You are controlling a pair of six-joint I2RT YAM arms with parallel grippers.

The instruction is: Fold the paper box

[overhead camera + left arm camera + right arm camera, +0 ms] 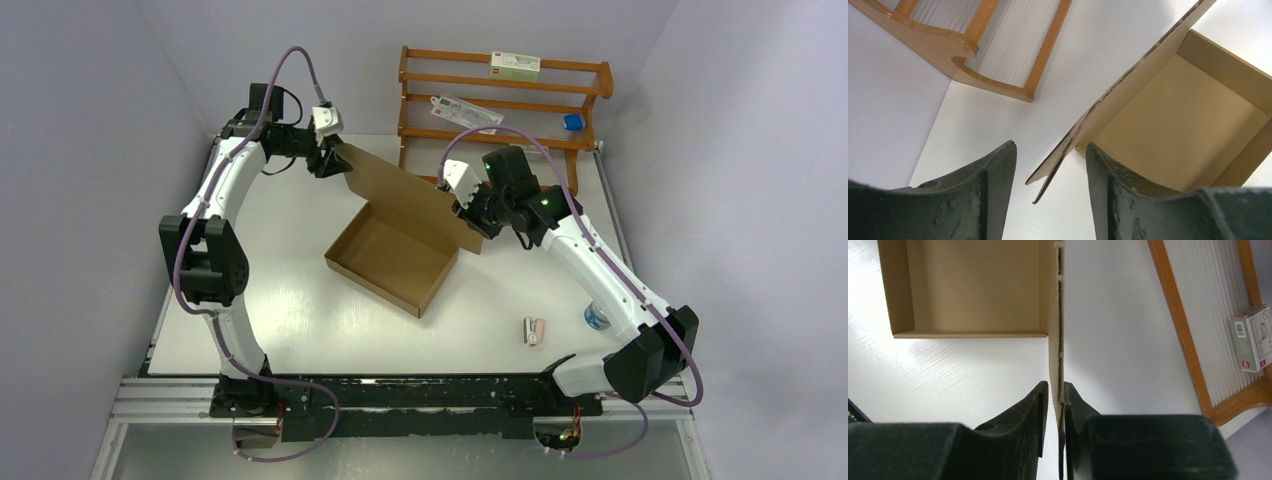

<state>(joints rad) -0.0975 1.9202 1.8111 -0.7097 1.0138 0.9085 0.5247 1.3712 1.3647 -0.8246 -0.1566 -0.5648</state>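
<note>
The paper box [392,258] is a shallow brown cardboard tray in the middle of the table, with its long lid flap [410,192] standing up along the far side. My left gripper [333,160] is open at the flap's far left corner. In the left wrist view the flap's corner [1058,160] sits between the fingers [993,190] without touching them, and the tray [1173,115] lies beyond. My right gripper [470,218] is slightly open around the flap's right end. In the right wrist view the flap edge [1053,355] runs between my slightly open fingers.
A wooden rack [500,90] stands at the back with a white-green carton [515,66], a plastic packet [465,112] and a blue item [573,122]. A small pale object [534,331] and a blue cap [597,317] lie at the near right.
</note>
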